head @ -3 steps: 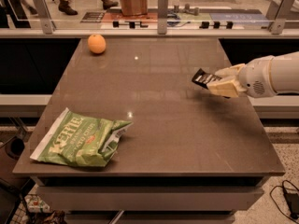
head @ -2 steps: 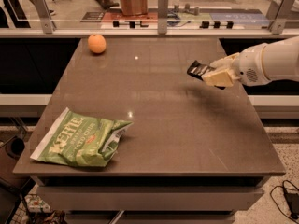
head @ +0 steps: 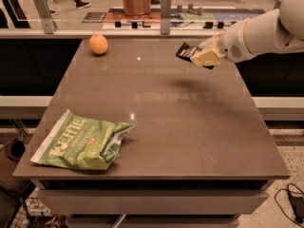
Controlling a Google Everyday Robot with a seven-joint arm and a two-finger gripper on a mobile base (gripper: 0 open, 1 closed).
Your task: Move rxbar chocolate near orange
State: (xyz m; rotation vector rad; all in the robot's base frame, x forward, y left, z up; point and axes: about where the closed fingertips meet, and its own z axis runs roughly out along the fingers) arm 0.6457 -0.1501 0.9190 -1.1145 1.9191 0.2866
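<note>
The orange [head: 98, 44] sits on the table's far left part, near the back edge. My gripper [head: 198, 55] reaches in from the right and is shut on the rxbar chocolate [head: 187, 52], a small black bar whose end sticks out to the left of the fingers. The bar is held in the air above the table's far right part, well to the right of the orange. Its shadow lies on the tabletop below.
A large green chip bag [head: 83, 141] lies at the table's [head: 190, 127] front left corner. Behind the table runs a glass barrier with posts [head: 165, 6]. A cable lies on the floor at the lower right [head: 292, 201].
My gripper has risen with the rxbar chocolate and moved left and toward the back of the table. The orange and chip bag have not moved.
</note>
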